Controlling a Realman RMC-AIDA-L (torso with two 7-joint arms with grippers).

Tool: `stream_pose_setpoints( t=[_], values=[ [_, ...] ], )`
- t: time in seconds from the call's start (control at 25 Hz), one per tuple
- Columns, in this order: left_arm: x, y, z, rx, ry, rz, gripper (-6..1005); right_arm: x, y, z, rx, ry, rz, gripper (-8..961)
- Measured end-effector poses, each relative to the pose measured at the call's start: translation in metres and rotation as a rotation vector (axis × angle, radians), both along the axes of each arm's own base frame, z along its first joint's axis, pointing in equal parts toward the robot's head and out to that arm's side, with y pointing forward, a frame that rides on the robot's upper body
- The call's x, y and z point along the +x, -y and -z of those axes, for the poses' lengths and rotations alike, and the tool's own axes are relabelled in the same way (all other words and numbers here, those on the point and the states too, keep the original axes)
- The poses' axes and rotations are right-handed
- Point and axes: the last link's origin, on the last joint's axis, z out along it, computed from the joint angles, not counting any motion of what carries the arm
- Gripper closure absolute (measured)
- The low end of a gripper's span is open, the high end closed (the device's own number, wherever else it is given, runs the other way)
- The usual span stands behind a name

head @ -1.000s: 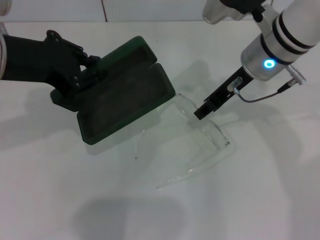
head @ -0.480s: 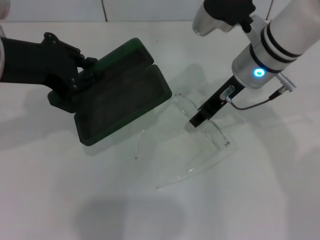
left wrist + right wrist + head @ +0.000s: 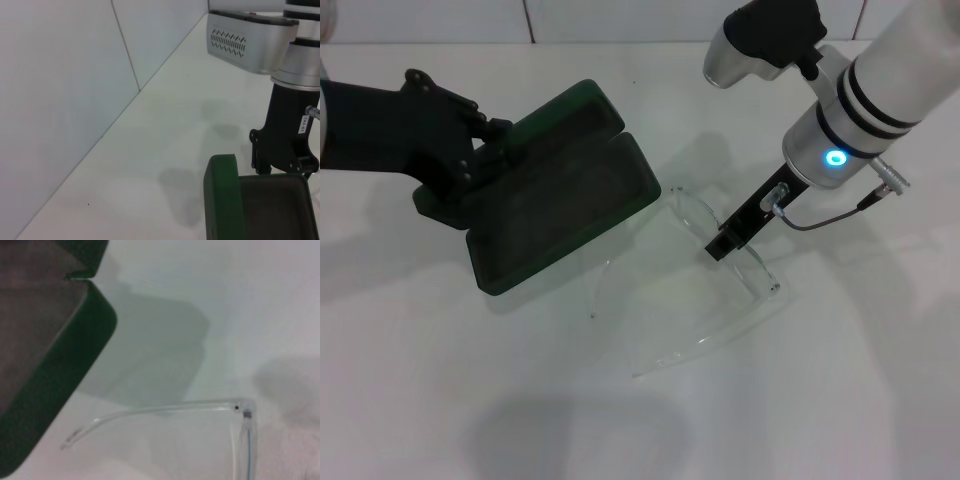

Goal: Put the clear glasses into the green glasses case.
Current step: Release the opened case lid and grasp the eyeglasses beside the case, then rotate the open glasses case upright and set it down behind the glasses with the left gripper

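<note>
Left end effector [image 3: 470,160] clamps the open green glasses case [image 3: 555,195], tilted toward the clear glasses [image 3: 705,290]. Right end effector [image 3: 725,243] at the lens; part open, not yet gripping.

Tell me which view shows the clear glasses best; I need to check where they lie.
The head view: the whole clear glasses lie on the table beside the open green glasses case. The right wrist view shows only one arm and hinge; the left wrist view shows none.

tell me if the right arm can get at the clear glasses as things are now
Probably yes. The right end effector is already down at the lens of the clear glasses, with nothing between them. The green glasses case, held by the left end effector, sits clear to one side.
</note>
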Motion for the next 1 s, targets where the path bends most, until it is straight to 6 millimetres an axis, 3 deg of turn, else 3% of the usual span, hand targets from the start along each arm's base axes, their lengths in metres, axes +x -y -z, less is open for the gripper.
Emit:
stream_pose_setpoints(
  t=[0.28,0.48,0.72,0.88,1.0],
  values=[
    [-0.004,0.002,0.0,-0.001,0.002,-0.013,795,0.009,-0.003,0.0,0.033,-0.014,-0.012,608],
    [-0.007,0.004,0.0,0.0,0.007,-0.021,795,0.01,0.0,-0.002,0.015,-0.009,-0.02,748],
    [-0.01,0.006,-0.002,0.007,0.008,-0.033,795,0.013,0.006,-0.008,0.01,-0.035,-0.061,834],
    [-0.012,0.007,-0.006,0.021,0.01,-0.042,795,0.011,0.014,-0.023,0.018,-0.059,-0.1,834],
    [-0.013,0.007,-0.008,0.03,0.013,-0.049,795,0.016,0.025,-0.053,0.046,-0.105,-0.128,834]
  ],
)
